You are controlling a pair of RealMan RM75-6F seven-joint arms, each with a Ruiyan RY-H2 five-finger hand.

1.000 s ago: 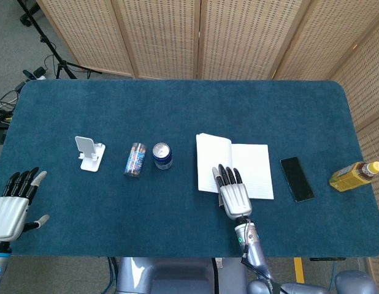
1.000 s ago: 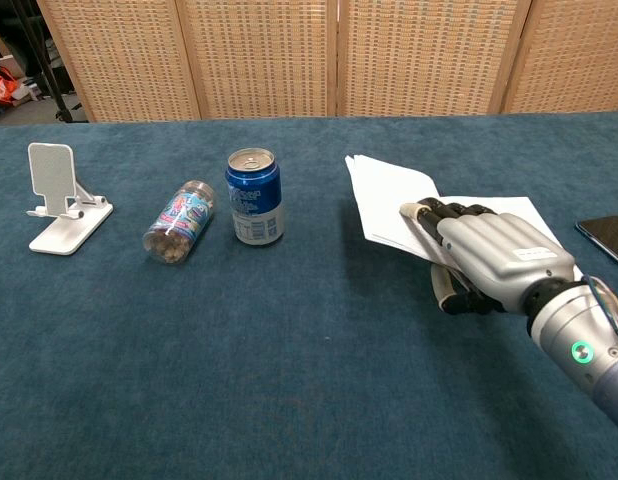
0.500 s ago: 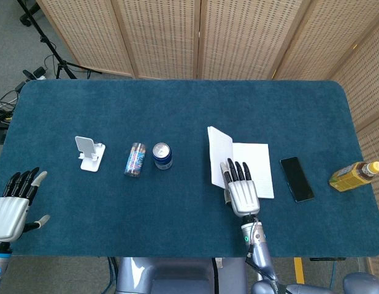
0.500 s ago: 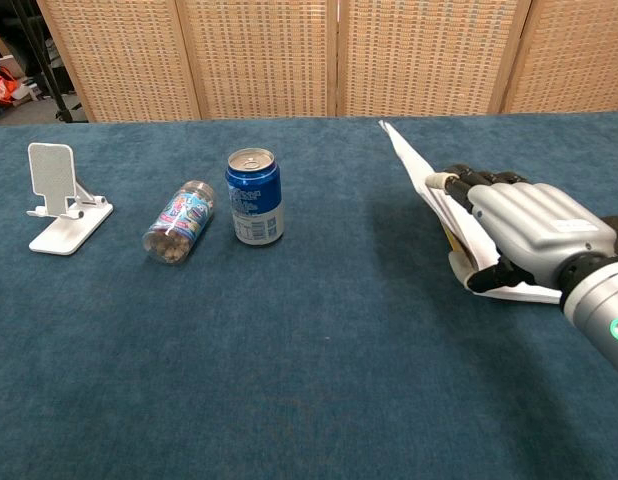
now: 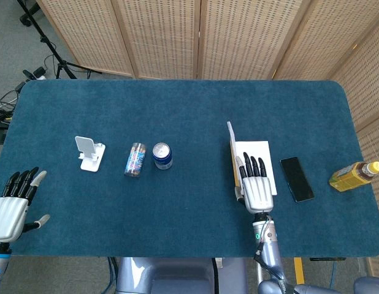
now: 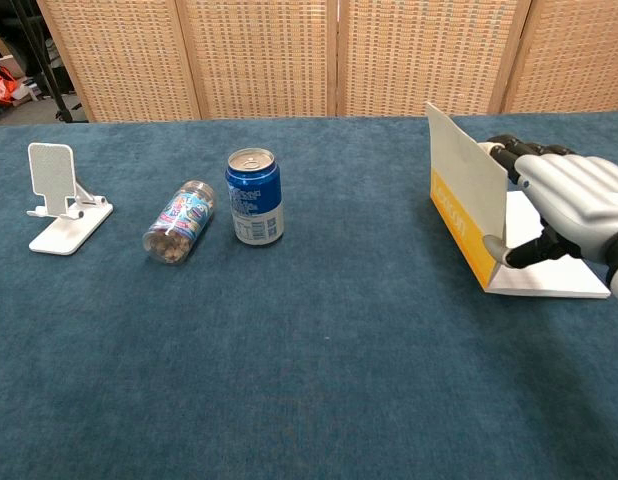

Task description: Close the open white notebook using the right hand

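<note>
Right hand at the near-right part of the table, palm down over the right-hand page of the white notebook, fingers extended and close together against the raised left cover; in the chest view the thumb tip sits at the cover's lower edge, so the cover reads as pinched between thumb and fingers, standing near upright. Notebook lies right of table centre, about midway between the near and far edges, spine side showing a yellow-orange band with small pale lettering, too small to read. Judgement: thin, light, stiff-covered book; cover will flop over once past vertical, pages may fan or slip; best contact is the cover's free edge, then a flat press on top. Black phone lies just right of the notebook, apart from it. Amber bottle with yellow cap lies near the right edge. Left of the notebook: blue can, label print unreadable; small clear jar with a colourful label on its side; white phone stand. Left hand at the near-left corner, fingers apart, holding nothing.
</note>
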